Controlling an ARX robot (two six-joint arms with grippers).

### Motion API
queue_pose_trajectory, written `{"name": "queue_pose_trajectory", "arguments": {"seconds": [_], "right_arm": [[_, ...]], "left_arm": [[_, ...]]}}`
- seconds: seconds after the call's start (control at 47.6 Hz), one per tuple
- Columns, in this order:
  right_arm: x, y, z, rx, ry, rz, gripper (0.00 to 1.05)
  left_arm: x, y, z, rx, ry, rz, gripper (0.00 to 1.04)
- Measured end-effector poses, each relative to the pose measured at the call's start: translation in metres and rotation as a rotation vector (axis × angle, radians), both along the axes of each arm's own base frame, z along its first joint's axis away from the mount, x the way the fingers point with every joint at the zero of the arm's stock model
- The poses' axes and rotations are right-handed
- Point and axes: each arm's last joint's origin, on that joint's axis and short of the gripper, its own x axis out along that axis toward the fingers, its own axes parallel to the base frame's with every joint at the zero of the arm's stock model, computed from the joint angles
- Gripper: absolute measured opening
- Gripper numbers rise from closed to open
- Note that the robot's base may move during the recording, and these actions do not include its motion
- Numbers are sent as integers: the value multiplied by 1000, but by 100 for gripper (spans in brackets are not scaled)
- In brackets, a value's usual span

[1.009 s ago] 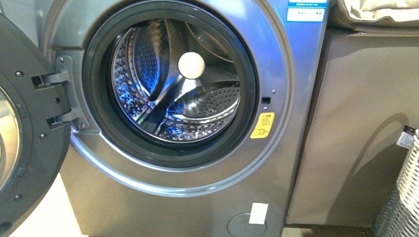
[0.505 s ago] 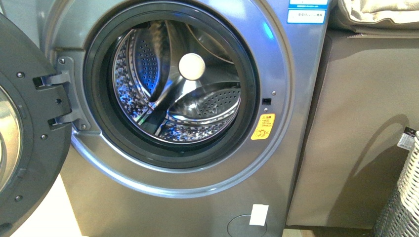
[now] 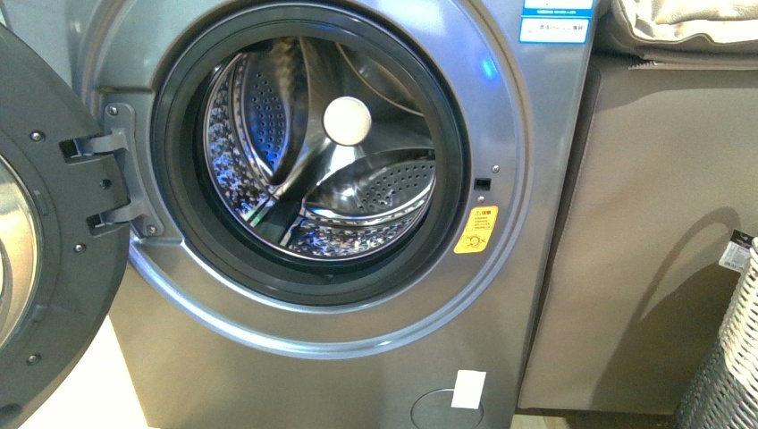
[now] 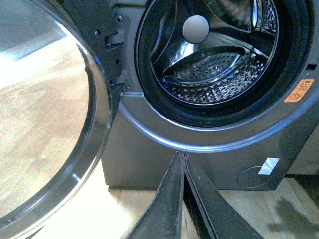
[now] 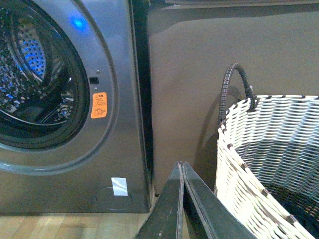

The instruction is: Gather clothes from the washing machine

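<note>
Nothing moved; washing machine (image 3: 357,357) faces both closed fingers (image 4: 180,158).

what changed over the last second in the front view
Almost nothing: the view crept very slightly between the first two pictures. The washing machine stays with its door swung open and the drum showing no clothes. Both grippers, left gripper and right gripper, are shut.

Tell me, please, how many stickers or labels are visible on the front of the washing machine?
3: an orange-yellow sticker right of the drum opening, a small white label low on the front panel, and a blue-white label at the upper right corner. Others may lie outside the view.
</note>
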Motion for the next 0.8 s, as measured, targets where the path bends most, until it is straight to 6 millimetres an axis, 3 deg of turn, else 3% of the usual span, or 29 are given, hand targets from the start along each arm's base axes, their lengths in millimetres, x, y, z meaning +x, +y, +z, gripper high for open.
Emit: {"name": "queue_pose_trajectory", "arguments": {"seconds": [0.189,0.799], "right_arm": [[-3,0,0,0,1,0,2],[-16,0,-3,0,8,0,2]], "left_arm": [[0,0,-11,0,-5,0,4],[0,0,-10,0,-9,0,4]]}}
